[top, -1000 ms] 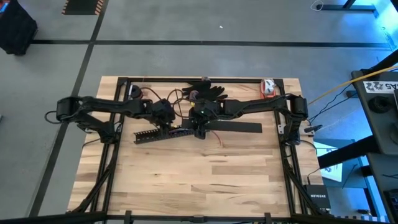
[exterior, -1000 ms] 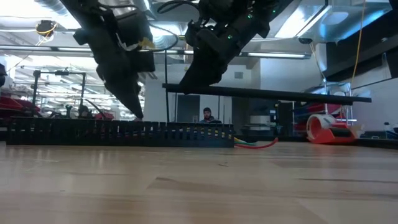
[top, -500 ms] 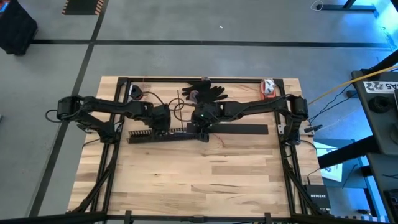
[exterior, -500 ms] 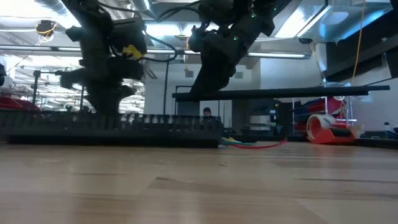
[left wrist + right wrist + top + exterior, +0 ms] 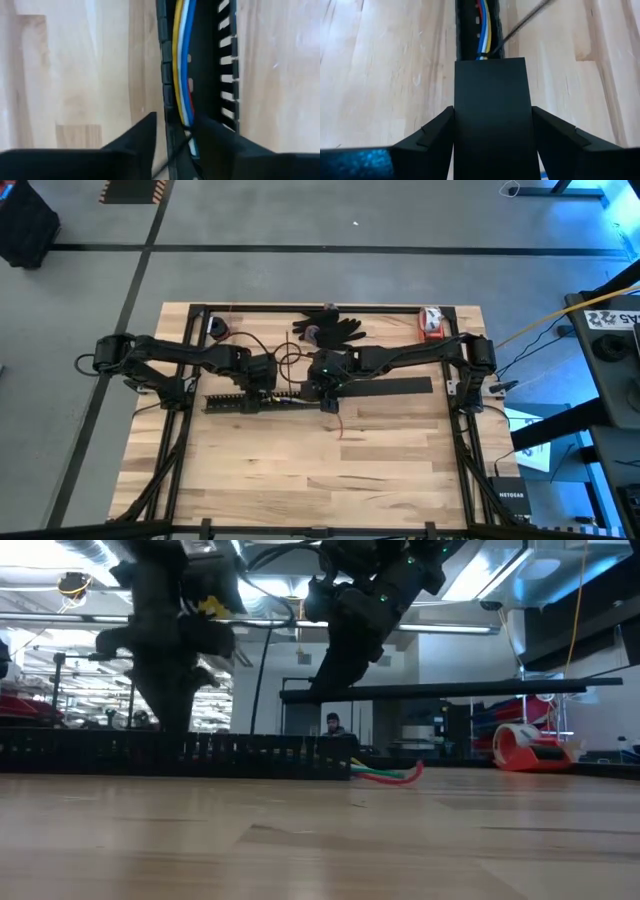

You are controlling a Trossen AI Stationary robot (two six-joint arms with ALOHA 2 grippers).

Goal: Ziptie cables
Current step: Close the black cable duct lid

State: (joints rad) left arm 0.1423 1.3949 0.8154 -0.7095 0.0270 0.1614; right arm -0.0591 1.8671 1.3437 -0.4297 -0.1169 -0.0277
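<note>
cables [image 5: 183,65]: lying inside slotted black bar [image 5: 255,402] on desk [image 5: 320,470], right in front of left tool [image 5: 174,131]
left tool: fingers partly apart astride the bar wall, gripping nothing clear
right tool [image 5: 491,120]: clamped on flat black strip [image 5: 490,100], cables just beyond

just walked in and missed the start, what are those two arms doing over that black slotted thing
They are bundling cables, which lie inside the long comb-slotted bar on the wooden table. The right gripper is shut on the flat black strip, holding it above the table over the bar's end. The left gripper straddles the bar's wall beside the cables. A thin dark ziptie sticks out near the bundle. The tie looks cinched already.
</note>
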